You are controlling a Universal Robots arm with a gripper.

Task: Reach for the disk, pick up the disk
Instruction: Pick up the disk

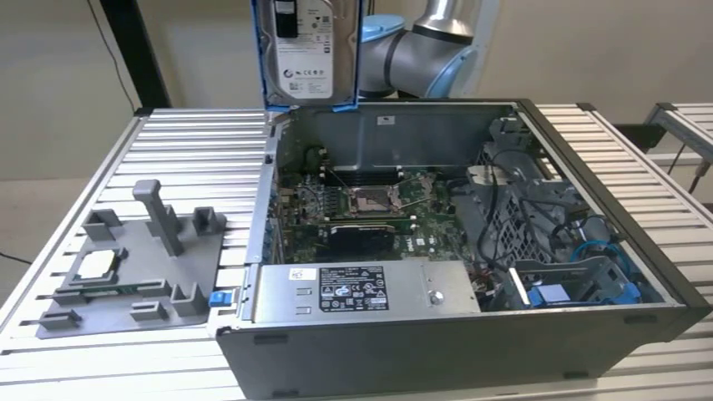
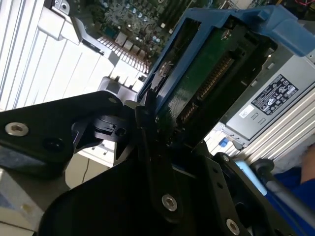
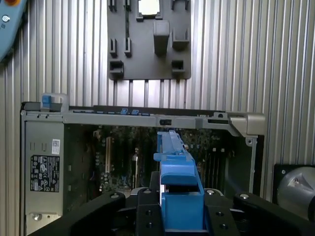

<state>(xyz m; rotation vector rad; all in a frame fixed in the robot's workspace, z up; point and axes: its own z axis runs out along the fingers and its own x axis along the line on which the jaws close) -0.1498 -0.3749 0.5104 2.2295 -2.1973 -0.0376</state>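
Slatted metal tabletop (image 1: 189, 134), open grey computer case (image 1: 446, 351).
Your black gripper (image 3: 181, 209) clamps the silver-grey, blue-framed disk (image 1: 303, 50); lift straight, clearing the case wall.

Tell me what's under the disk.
Open computer case and motherboard lie below the disk, which the gripper holds. In the first wrist view, the disk covers part of the motherboard.
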